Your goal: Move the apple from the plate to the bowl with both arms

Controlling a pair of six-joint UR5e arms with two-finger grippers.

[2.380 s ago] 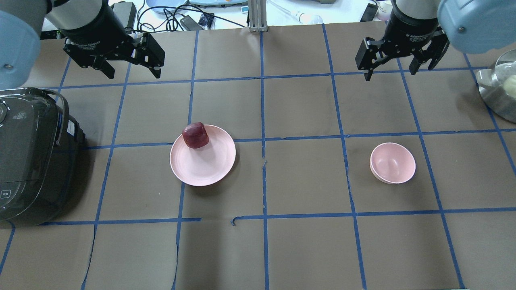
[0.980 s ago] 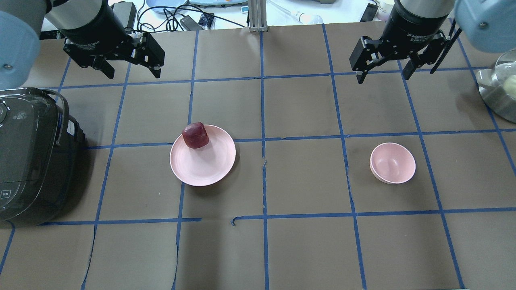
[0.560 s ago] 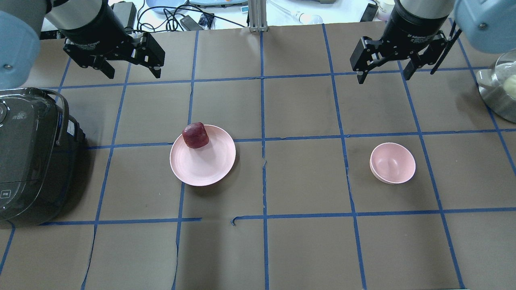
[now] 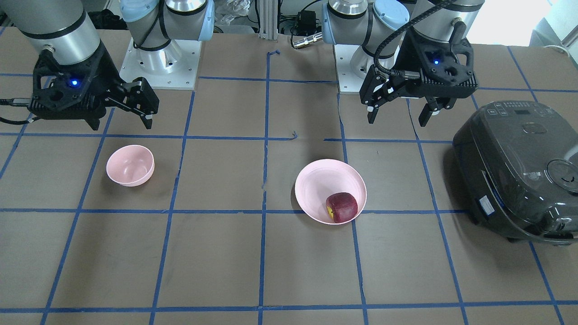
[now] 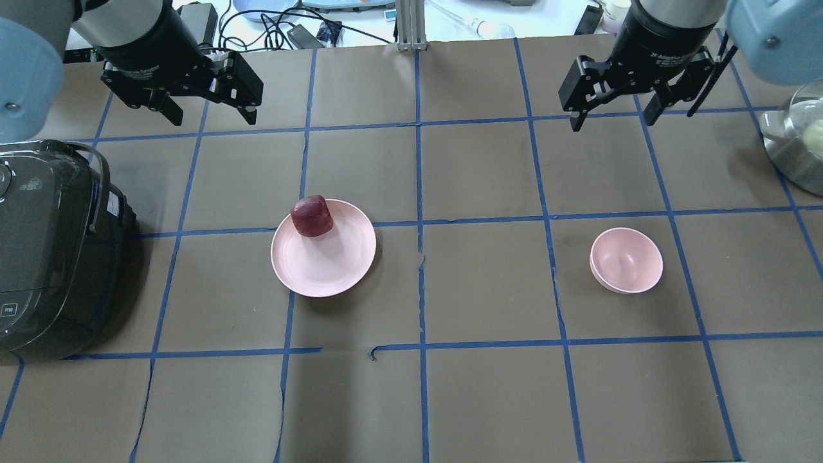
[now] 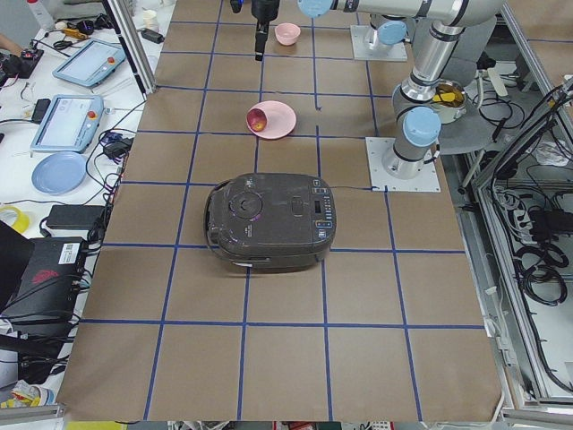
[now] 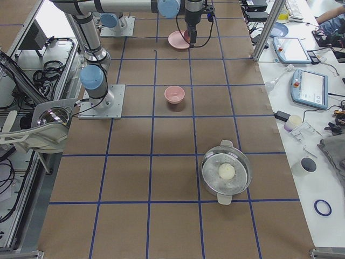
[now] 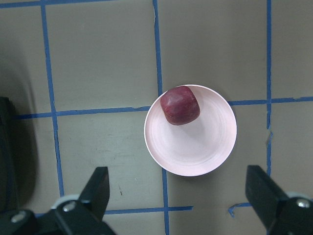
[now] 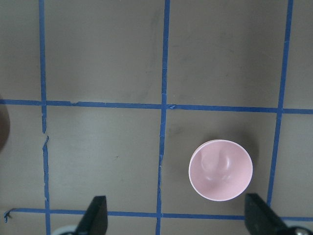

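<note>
The dark red apple (image 5: 312, 216) sits at the far-left rim of the pale pink plate (image 5: 328, 263); both also show in the left wrist view, apple (image 8: 180, 105) on plate (image 8: 195, 147). The empty pink bowl (image 5: 627, 260) stands to the right and shows in the right wrist view (image 9: 221, 170). My left gripper (image 5: 212, 119) is open and empty, high above the table behind the plate. My right gripper (image 5: 612, 122) is open and empty, high behind the bowl. In the front view the apple (image 4: 342, 207) shows a yellowish patch.
A dark rice cooker (image 5: 51, 251) stands on the table's left part, close to the plate. A steel pot (image 5: 797, 141) with a pale round thing inside sits at the right edge. Blue tape lines grid the brown table cover.
The right gripper has shifted slightly left and up, then held nearly still. The left arm, apple, plate and bowl have not moved.
</note>
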